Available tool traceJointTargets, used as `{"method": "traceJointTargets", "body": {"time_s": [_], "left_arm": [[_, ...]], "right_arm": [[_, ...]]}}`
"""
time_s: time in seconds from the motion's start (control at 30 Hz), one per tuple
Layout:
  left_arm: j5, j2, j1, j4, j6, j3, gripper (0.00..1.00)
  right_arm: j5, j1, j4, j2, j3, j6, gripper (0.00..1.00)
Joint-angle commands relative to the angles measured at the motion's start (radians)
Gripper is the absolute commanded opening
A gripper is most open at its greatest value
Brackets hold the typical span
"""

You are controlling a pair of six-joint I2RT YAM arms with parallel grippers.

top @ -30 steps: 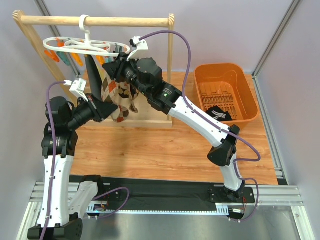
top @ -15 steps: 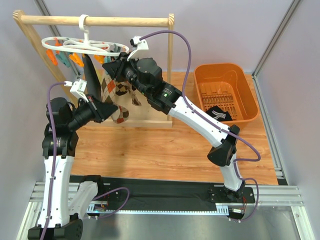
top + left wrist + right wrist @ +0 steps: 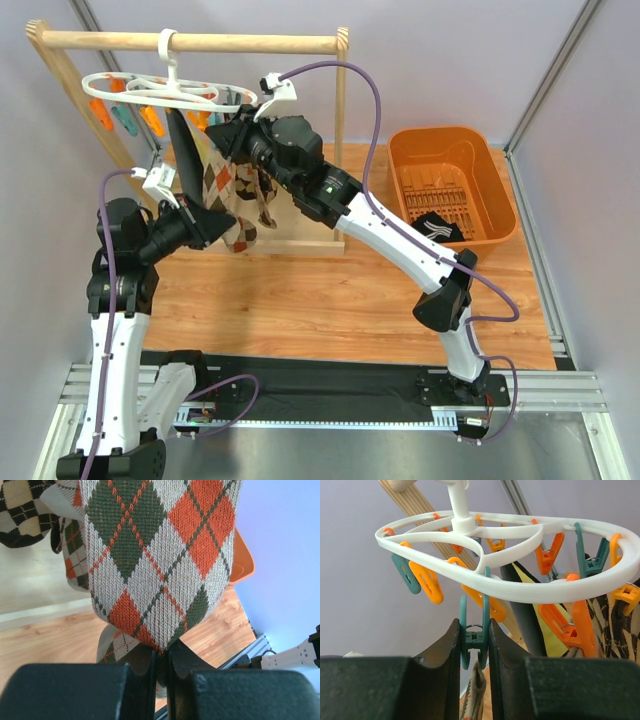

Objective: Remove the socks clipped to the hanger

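Hanger [image 3: 520, 587] hangs by its hook from the wooden rail [image 3: 200, 42], upper left of the overhead view, with a bunch of socks [image 3: 230, 185] below it. Count of those left is uncertain: at least one black sock [image 3: 183, 150], several argyle ones and a yellow edge, overlapping too much to separate. One dark sock [image 3: 437, 226] lies in the orange basket [image 3: 440, 131] at right of frame, so I judge the job begun but mostly undone. Several clips at the left of the right wrist view, e.g. an orange clip [image 3: 427, 582], dangle with nothing in them. Left gripper [image 3: 161, 655] is pinched tight on the middle of an argyle sock [image 3: 160, 555], which stretches up and away from it toward the ring. Right gripper [image 3: 473, 625] sits just under the ring, its fingers pressed against both sides of a teal clip [image 3: 472, 636]; a strip of fabric shows below that clip, low centre of frame. Whether the clip has let go cannot be told. Reads as the release step for this one sock: squeeze above, tension below. Remaining: free it, carry it off, presumably to the basket, then repeat for each clipped sock.
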Motion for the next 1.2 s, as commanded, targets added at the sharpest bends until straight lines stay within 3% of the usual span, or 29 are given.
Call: {"method": "traceJointTargets", "body": {"time_s": [0.0, 0.33, 0.4, 0.43, 0.53, 0.7, 0.8, 1.03, 1.17], "left_arm": [[-0.013, -0.015, 0.005, -0.006, 0.009, -0.005, 0.0], [-0.047, -0.026, 0.003, -0.029, 0.002, -0.037, 0.0], [-0.044, -0.023, 0.005, -0.037, 0.0, -0.029, 0.0], [-0.044, -0.023, 0.005, -0.039, 0.0, -0.025, 0.0], [-0.05, -0.026, 0.005, -0.069, 0.006, 0.003, 0.0], [-0.043, -0.034, 0.003, -0.121, 0.014, 0.024, 0.0], [-0.029, -0.035, 0.005, -0.141, 0.015, 0.035, 0.0], [0.155, -0.037, 0.003, -0.063, -0.052, 0.043, 0.0], [0.337, -0.029, -0.003, 0.143, -0.204, 0.012, 0.0]], "right_arm": [[0.008, -0.003, 0.05, 0.01, 0.05, 0.007, 0.0], [-0.008, -0.003, 0.045, 0.003, 0.021, 0.008, 0.02], [-0.023, -0.002, 0.046, -0.008, 0.0, 0.007, 0.14], [-0.027, -0.003, 0.043, -0.016, -0.011, 0.002, 0.27], [-0.043, -0.003, 0.048, -0.075, -0.105, -0.028, 0.45], [-0.107, -0.003, 0.152, -0.264, -0.409, -0.059, 0.57], [-0.181, -0.003, 0.178, -0.383, -0.564, -0.107, 0.74], [-0.457, -0.003, 0.215, -0.597, -0.91, -0.334, 0.8], [-0.606, 0.004, 0.215, -0.626, -0.996, -0.392, 0.85]]}}
